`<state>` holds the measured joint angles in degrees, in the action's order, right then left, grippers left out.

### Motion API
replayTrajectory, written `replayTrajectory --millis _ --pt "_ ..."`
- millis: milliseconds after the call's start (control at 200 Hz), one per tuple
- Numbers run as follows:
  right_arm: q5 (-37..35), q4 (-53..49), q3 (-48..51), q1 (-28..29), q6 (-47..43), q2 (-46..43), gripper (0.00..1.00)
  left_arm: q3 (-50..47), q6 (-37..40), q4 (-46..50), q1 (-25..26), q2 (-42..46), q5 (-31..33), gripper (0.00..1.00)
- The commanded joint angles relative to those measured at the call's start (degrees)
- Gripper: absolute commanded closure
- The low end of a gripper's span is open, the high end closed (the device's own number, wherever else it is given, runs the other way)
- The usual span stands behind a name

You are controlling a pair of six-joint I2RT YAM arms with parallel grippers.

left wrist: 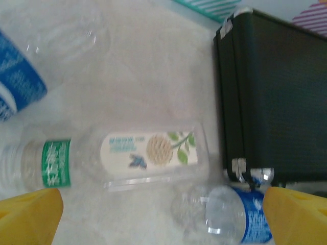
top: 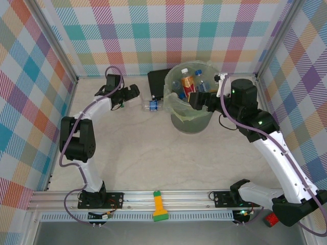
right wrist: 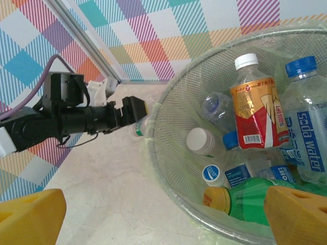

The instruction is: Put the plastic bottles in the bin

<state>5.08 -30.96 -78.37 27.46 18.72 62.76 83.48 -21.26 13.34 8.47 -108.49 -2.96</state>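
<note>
At the far left of the worktop (top: 143, 153), the left pincer (top: 131, 94) hangs low with its yellow fingers (left wrist: 28, 217) spread wide, gripping nothing. Between them, in the left wrist view, a clear bottle with a green band (left wrist: 148, 153) lies on its side on the surface. Just right of it a blue-labelled bottle (top: 152, 105) also lies flat, close to the near corner of the flat black case (top: 158, 80). Right of the case stands the bin (top: 190, 122), its thin liner folded over the rim. Several bottles rest inside it: a red-and-gold labelled bottle (right wrist: 254, 115) with a white cap, a "soda water" bottle (right wrist: 309, 127) with a blue cap, and a green bottle (right wrist: 250, 200) with a yellow cap. Over the bin's mouth the right pincer (top: 197, 100) hovers, spread wide and empty.
</note>
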Motion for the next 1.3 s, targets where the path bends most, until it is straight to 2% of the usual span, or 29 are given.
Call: replayTrajectory --millis 0,180,275,705,950,1125,1295 --pt "0.57 0.84 0.32 0.57 0.79 -1.1 0.01 4.98 2.76 1.48 -1.13 -5.12 0.93 0.01" --pt "0.72 0.46 0.06 0.91 1.05 -1.06 0.01 10.02 3.35 4.26 -1.94 -11.93 0.26 0.0" --pt "0.56 0.23 -0.11 1.01 0.78 -0.98 0.01 9.66 3.34 4.44 -1.97 -12.98 -0.76 0.0" --pt "1.1 2.12 1.83 1.1 1.05 -1.06 0.01 -6.97 -0.21 -2.38 -1.59 -0.66 -6.86 0.0" --pt "1.92 2.86 2.95 1.19 2.21 -1.41 0.01 -11.89 0.9 -1.3 -0.57 2.52 -2.55 0.0" --pt "0.8 2.71 3.15 1.19 2.66 -2.26 0.01 -10.36 4.13 1.51 2.51 -0.45 4.08 0.06" --pt "1.34 2.31 3.11 1.21 2.69 -2.64 0.01 -8.65 5.05 2.12 2.78 -4.19 5.84 0.14"
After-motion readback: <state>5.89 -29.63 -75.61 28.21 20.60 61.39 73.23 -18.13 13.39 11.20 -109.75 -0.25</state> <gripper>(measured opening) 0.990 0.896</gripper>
